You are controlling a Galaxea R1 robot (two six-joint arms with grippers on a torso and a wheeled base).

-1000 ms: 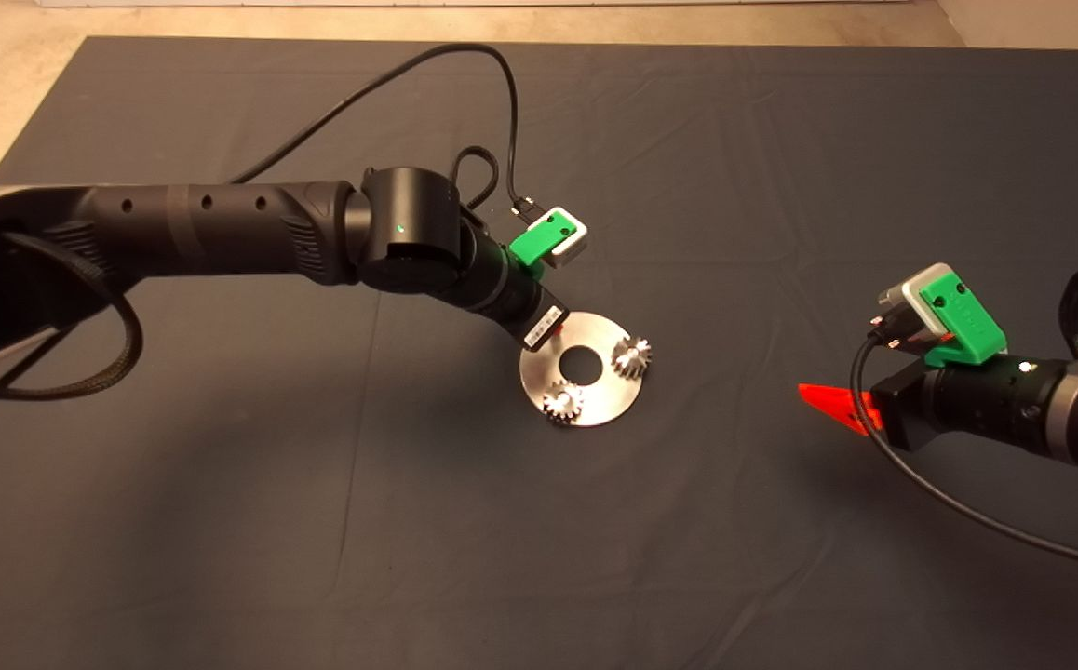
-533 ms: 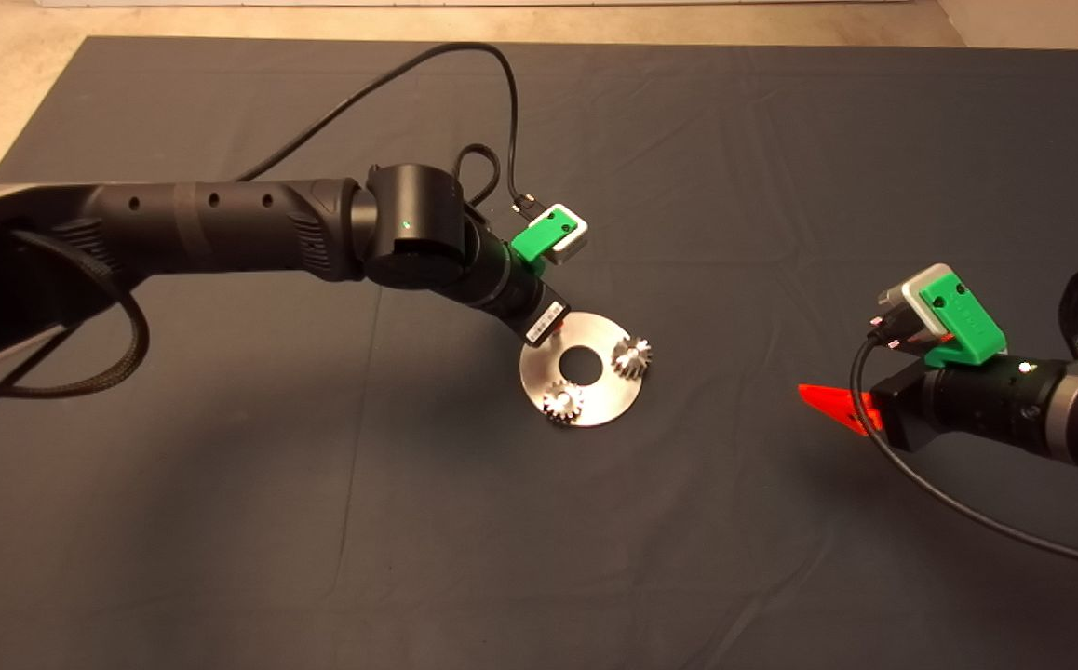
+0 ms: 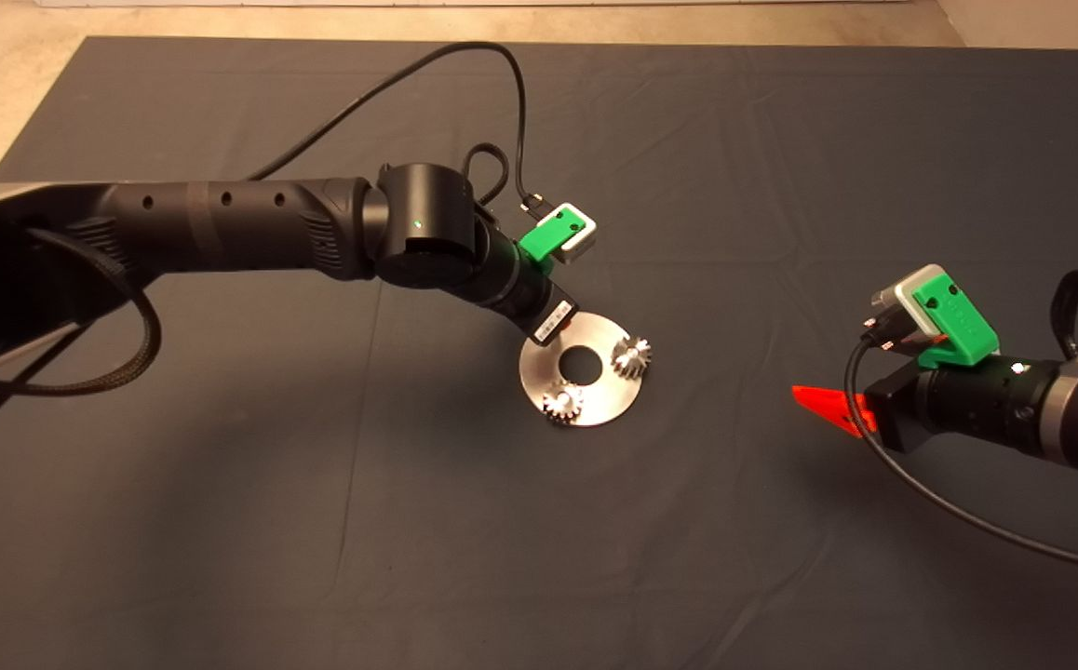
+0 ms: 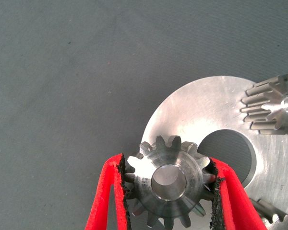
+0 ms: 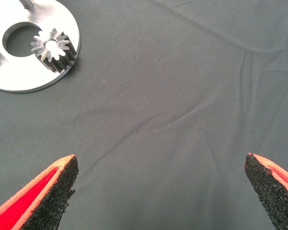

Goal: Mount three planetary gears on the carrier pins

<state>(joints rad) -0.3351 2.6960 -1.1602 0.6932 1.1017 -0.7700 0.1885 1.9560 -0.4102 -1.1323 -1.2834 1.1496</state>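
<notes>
A small toothed steel gear (image 4: 169, 184) was gripped by the left gripper (image 4: 168, 191) above the round silver disc (image 3: 595, 409) (two gears (image 3: 632, 356) already seated). The right gripper (image 5: 161, 191) was held wide open — empty — well apart over the dark mat (image 3: 781, 186).

No text, brand, number or sign can be read anywhere. A small white sticker (image 3: 553, 319) on the left arm's wrist, seen in the head view just above the silver disc (image 3: 595, 391), carries dark printed marks, but they are too small to make out. The green camera mounts, the gears and the dark mat show no lettering.
</notes>
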